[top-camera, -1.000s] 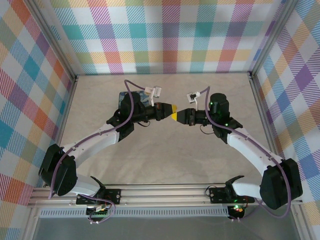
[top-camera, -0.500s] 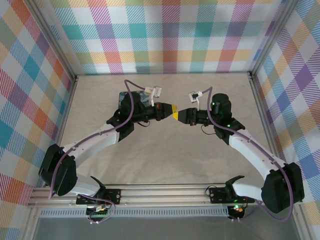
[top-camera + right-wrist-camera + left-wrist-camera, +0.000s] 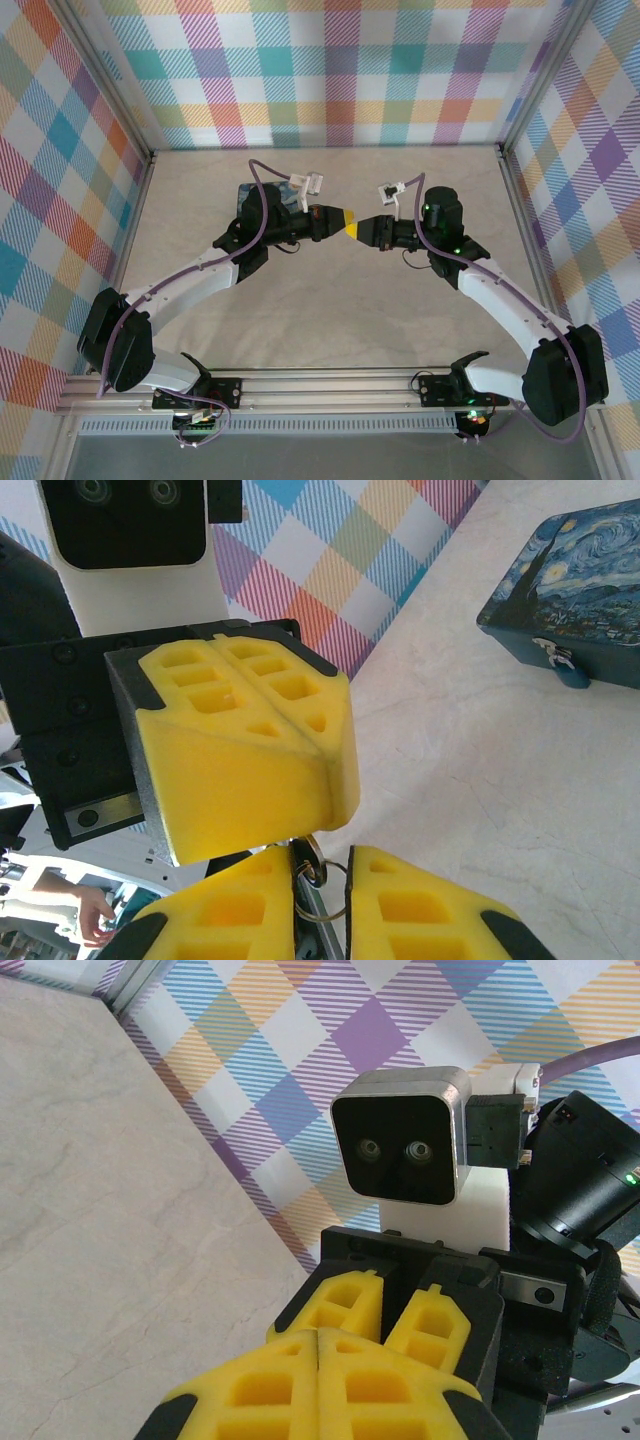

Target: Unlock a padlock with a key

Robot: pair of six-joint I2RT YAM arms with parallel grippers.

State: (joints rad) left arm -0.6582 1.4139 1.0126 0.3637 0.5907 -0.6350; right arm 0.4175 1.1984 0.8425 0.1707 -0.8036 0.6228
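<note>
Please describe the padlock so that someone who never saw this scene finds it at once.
Find the dark blue tin with the swirly night-sky painting, lying on the pale table. On its side wall hangs the padlock: tiny, with a blue body and a silvery part, far smaller than the tin.

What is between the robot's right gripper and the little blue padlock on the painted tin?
In the right wrist view, just bare marbled tabletop lies between the right gripper and the padlock hanging on the tin.
</note>
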